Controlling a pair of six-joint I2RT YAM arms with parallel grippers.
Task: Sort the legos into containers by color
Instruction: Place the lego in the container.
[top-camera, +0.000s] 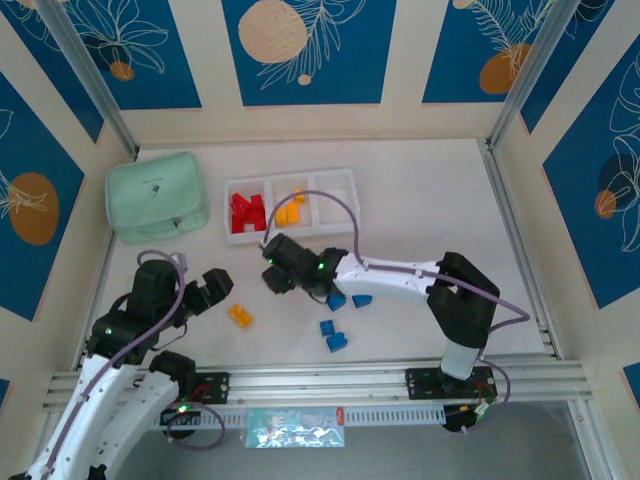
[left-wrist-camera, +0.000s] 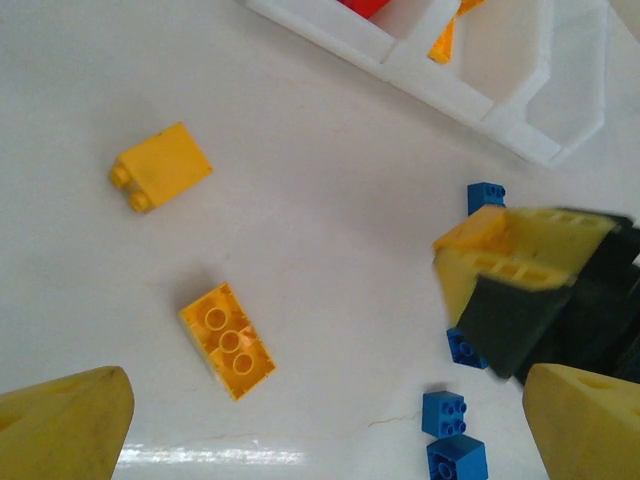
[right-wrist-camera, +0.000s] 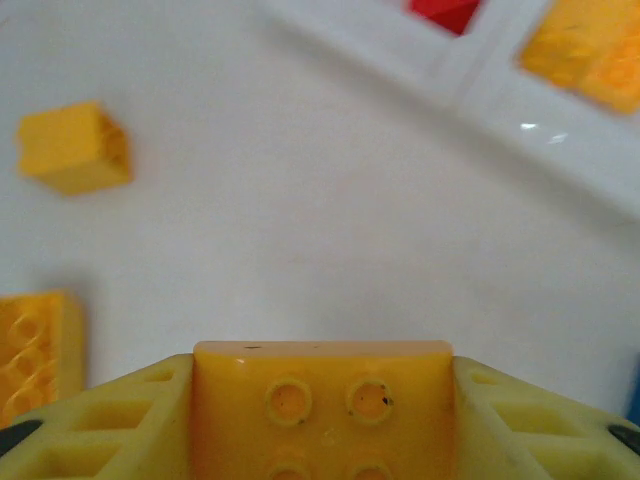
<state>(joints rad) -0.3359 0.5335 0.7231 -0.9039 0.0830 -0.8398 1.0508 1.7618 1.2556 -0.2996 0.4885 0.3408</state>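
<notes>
Our right gripper (right-wrist-camera: 320, 425) pinches a yellow-orange brick (right-wrist-camera: 322, 385) at bottom centre of its wrist frame, with the tray (top-camera: 290, 177) just above it in the overhead view. Our left gripper (left-wrist-camera: 330, 430) is spread wide, and a loose studded brick (left-wrist-camera: 228, 340) lies on the table above its fingertips.

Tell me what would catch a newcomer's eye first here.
The right gripper clamps a yellow-orange plastic toy brick close to the white three-compartment plastic tray. Its left compartment holds bright red plastic bricks, while small blue plastic bricks lie loose on the white table beside that arm.
</notes>
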